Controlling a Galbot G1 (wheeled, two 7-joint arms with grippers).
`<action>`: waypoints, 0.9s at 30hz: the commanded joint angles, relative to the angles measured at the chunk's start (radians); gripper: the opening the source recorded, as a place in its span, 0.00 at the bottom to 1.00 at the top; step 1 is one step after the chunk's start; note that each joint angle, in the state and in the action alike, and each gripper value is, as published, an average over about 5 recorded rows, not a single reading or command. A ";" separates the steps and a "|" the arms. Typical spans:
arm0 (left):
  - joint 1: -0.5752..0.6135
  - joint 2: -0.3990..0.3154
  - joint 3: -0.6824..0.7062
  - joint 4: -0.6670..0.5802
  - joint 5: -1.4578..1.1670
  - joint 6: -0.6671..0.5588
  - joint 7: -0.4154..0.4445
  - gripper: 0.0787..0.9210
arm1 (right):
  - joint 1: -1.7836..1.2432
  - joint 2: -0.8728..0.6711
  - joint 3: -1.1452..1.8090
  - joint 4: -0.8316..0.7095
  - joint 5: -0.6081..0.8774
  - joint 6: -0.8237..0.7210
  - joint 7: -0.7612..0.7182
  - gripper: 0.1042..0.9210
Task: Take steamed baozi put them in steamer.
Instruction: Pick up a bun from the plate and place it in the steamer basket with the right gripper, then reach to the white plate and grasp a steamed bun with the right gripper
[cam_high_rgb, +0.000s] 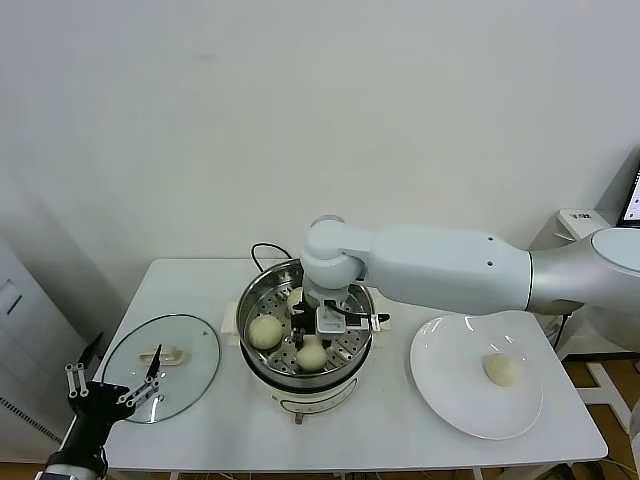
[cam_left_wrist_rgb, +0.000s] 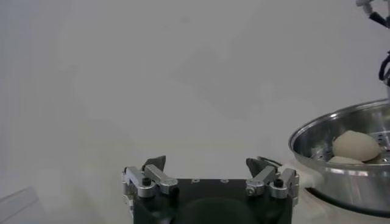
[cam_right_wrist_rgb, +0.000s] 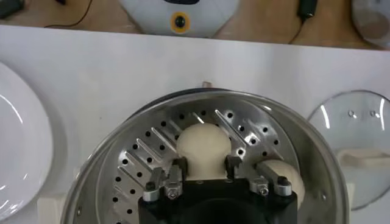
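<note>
I take the steamer (cam_high_rgb: 305, 340) as my landmark. Nearest me, off its left side past the lid (cam_high_rgb: 160, 362), my left gripper (cam_high_rgb: 112, 388) idles with fingers spread wide and empty. Inside the steamer my right gripper (cam_right_wrist_rgb: 205, 165) hangs over a bun (cam_right_wrist_rgb: 203, 143), fingers on either side; I cannot tell whether they grip it or have let go. By my count three buns sit on the tray. One bun (cam_high_rgb: 503, 369) is left on the plate (cam_high_rgb: 450, 395), right of the steamer. The arm hides part of the tray.
</note>
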 joint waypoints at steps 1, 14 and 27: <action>-0.001 0.001 0.002 0.002 0.001 0.001 0.000 0.88 | -0.019 -0.003 0.025 0.000 -0.037 0.029 -0.008 0.56; -0.011 0.015 0.013 -0.004 0.009 0.007 0.000 0.88 | 0.216 -0.222 0.015 -0.233 0.495 -0.546 0.108 0.88; -0.027 0.021 0.027 -0.004 0.014 0.015 -0.001 0.88 | 0.034 -0.571 -0.065 -0.352 0.298 -0.583 0.018 0.88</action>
